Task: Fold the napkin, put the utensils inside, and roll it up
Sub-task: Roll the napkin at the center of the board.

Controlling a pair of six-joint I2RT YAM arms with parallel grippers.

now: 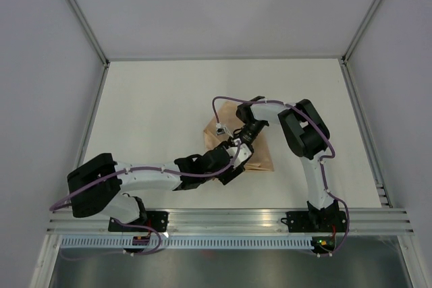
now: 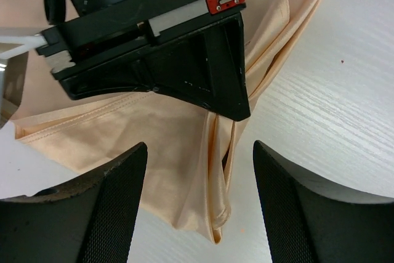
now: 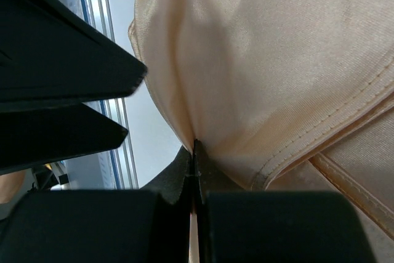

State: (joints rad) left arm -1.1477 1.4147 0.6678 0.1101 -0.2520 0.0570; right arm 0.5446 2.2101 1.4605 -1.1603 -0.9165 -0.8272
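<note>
The peach-orange napkin [image 1: 262,158] lies bunched and partly folded near the middle of the white table. My right gripper [image 1: 237,142] is shut on a gathered fold of it. The right wrist view shows the jaws closed on the napkin [image 3: 277,60] at the pinch [image 3: 196,152]. My left gripper [image 1: 233,158] is open right beside it. In the left wrist view its fingers [image 2: 111,195] straddle the hanging fold of the napkin [image 2: 166,133] without touching it, just below the right gripper [image 2: 237,114]. The utensils are out of view.
The aluminium rail [image 1: 229,219] carrying both arm bases runs along the near edge of the table [image 1: 155,112]. White walls with metal frame posts [image 1: 91,38] close the table in at the left, back and right. The two wrists are close together.
</note>
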